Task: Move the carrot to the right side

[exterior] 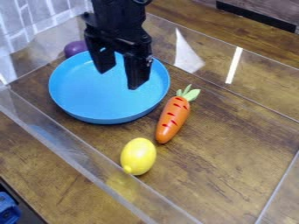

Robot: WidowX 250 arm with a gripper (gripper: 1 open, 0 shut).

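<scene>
Some bare wood right of the carrot (173, 116), beside bowl (73, 103) rim.

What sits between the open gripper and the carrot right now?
Only the blue plate's right rim; no other object separates the gripper from the carrot in the camera view.

Orange carrot (173, 117) flat beside bowl (82, 101)

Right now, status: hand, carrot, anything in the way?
Hand open, empty, over the blue plate. Carrot flat on the table beside the plate's right edge, untouched. Lemon near its tip, not touching; table to the right open.
</scene>
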